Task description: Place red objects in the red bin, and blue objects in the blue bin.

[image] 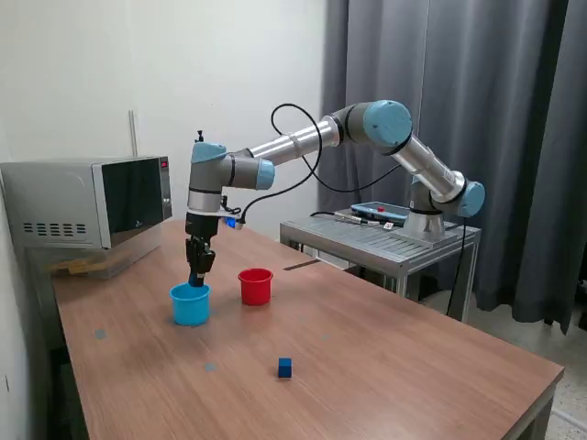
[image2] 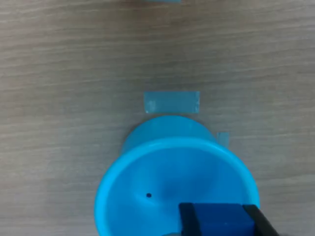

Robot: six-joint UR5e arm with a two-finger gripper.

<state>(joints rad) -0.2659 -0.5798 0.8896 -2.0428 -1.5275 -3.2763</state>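
Gripper [image: 197,272] poised over the blue bin [image: 190,304], fingers clamped on a blue cube [image2: 219,220].

Nearest the camera, a second blue cube [image: 284,368] lies alone on the wooden table [image: 385,367], lower centre of the exterior view. Behind it the blue bin stands left of centre, the red bin [image: 255,286] just to its right. A microwave [image: 87,203] occupies the far upper left.

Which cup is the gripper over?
The blue cup: the gripper hangs just above its rim, holding a blue cube. The red cup stands just beside it, to the right in the exterior view.
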